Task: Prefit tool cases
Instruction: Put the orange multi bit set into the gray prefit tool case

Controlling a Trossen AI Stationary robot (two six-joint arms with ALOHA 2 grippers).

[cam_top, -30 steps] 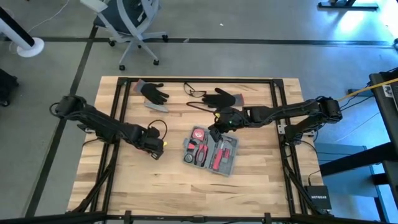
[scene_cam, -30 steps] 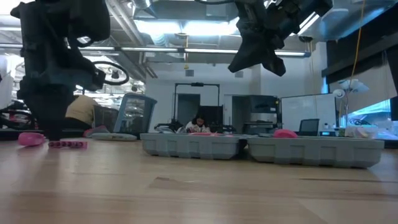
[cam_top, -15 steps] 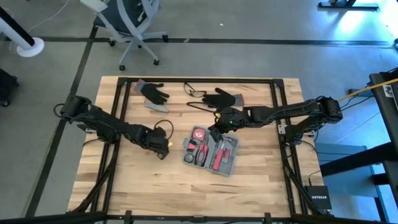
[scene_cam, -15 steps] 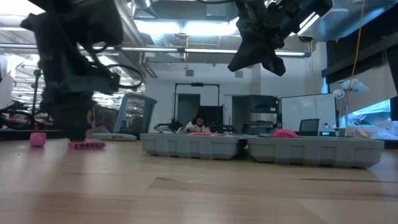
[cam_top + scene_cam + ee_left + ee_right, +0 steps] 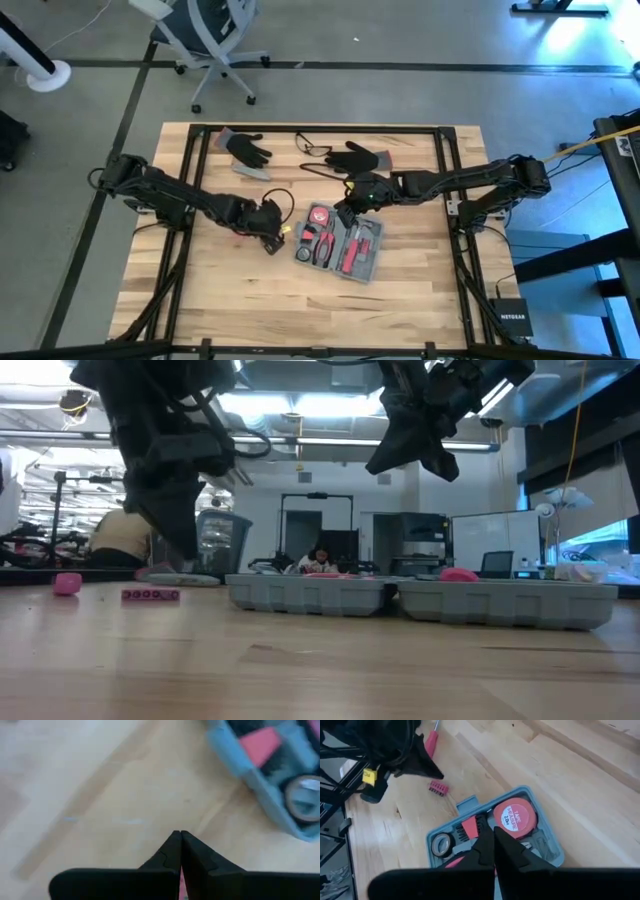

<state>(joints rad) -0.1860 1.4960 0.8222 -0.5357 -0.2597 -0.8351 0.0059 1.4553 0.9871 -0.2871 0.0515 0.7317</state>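
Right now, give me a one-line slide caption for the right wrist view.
Right gripper, shut, hovers over the open tool case with red tape measure; the left gripper hangs empty near a red-handled tool.

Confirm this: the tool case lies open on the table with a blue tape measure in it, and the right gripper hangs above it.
One detail is wrong: the tape measure is red, not blue, as the right wrist view shows. The rest holds: the tool case lies open on the table, and the right gripper hangs above it.
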